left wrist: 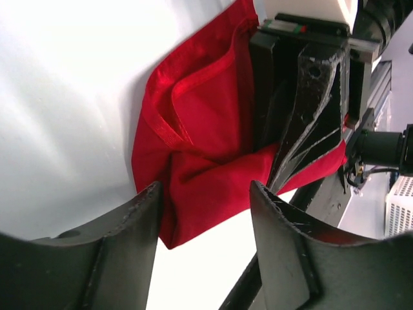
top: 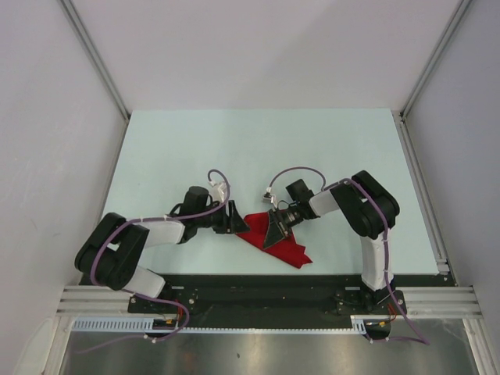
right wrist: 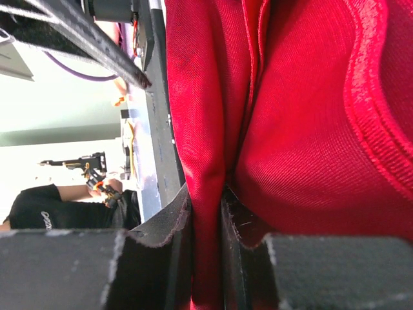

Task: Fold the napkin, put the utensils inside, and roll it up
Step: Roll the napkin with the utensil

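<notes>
The table (top: pixel 258 148) carried the red napkin (top: pixel 285 248), bunched low in the overhead frame, right of centre. My right pincer (right wrist: pixel 206 200) was clamped on a fold of it. My left pincer (left wrist: pixel 205 190) stood apart, the napkin's edge at its tips.

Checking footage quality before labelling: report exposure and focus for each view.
Top external: even light, sharp, only faint shadows. Left wrist: the table is blown out to white, while the napkin reads clearly. Right wrist: its weave is crisp up close; the background at left is washed out.
</notes>
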